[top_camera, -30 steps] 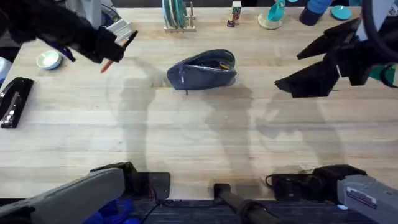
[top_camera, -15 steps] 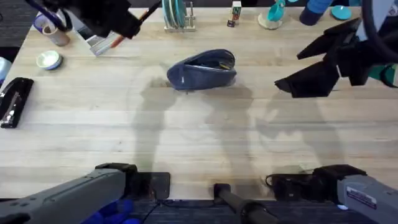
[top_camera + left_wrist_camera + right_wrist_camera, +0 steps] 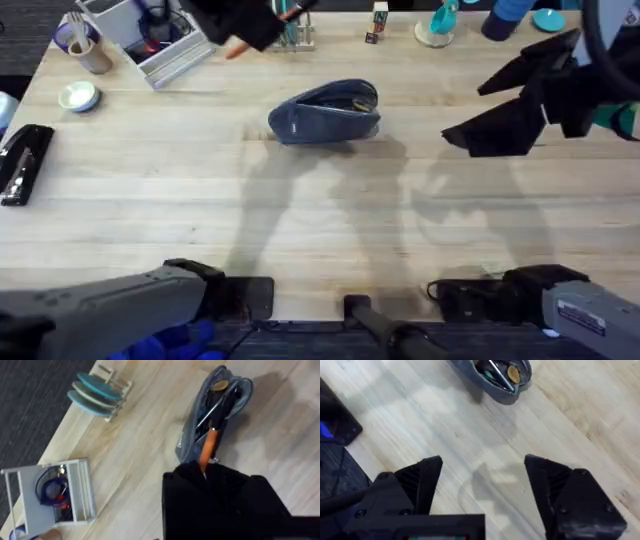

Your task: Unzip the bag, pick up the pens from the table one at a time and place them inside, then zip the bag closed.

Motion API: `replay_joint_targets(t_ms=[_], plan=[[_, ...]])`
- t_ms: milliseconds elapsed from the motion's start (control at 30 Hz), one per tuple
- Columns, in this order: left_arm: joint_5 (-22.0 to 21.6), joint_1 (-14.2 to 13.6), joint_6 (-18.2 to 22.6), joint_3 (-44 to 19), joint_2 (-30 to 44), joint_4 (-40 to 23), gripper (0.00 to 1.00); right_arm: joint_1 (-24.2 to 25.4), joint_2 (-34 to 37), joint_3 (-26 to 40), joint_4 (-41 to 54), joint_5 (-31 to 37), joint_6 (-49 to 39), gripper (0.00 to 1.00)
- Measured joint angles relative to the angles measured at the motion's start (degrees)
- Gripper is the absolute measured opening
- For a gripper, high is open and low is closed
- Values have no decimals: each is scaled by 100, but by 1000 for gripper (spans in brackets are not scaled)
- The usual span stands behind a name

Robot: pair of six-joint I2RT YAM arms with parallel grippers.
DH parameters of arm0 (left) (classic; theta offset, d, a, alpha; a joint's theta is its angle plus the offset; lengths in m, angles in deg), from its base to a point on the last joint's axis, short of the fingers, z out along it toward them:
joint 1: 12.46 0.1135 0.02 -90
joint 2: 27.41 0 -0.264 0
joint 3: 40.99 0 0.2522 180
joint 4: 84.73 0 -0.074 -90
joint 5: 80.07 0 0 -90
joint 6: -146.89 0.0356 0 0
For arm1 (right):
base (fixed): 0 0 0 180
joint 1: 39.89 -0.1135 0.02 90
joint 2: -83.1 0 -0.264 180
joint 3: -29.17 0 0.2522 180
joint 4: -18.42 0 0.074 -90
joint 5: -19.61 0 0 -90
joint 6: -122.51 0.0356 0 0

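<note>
The left gripper point(image 3: 262, 20), raised near the table's point(image 3: 320, 230) far edge, clamps one orange pen point(image 3: 207, 448); the right gripper point(image 3: 482, 485) hovers wide open; one bag point(image 3: 325, 111) lies unzipped.

overhead looking down, wrist views nearer, sharing bag point(image 3: 325, 111)

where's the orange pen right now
The orange pen is held in the left end effector, up over the table's far edge near the plate rack, just beyond the open bag.
</note>
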Motion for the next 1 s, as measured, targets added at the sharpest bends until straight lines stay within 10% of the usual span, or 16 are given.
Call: replay_joint_targets(t_ms=[600, 1000], plan=[[-33, -1098, 46, -700, 1640, -126, 40, 0, 0, 0, 0, 1, 0, 998], [-33, -1227, 104, -702, 2362, -36, 40, 0, 0, 0, 0, 1, 0, 998]])
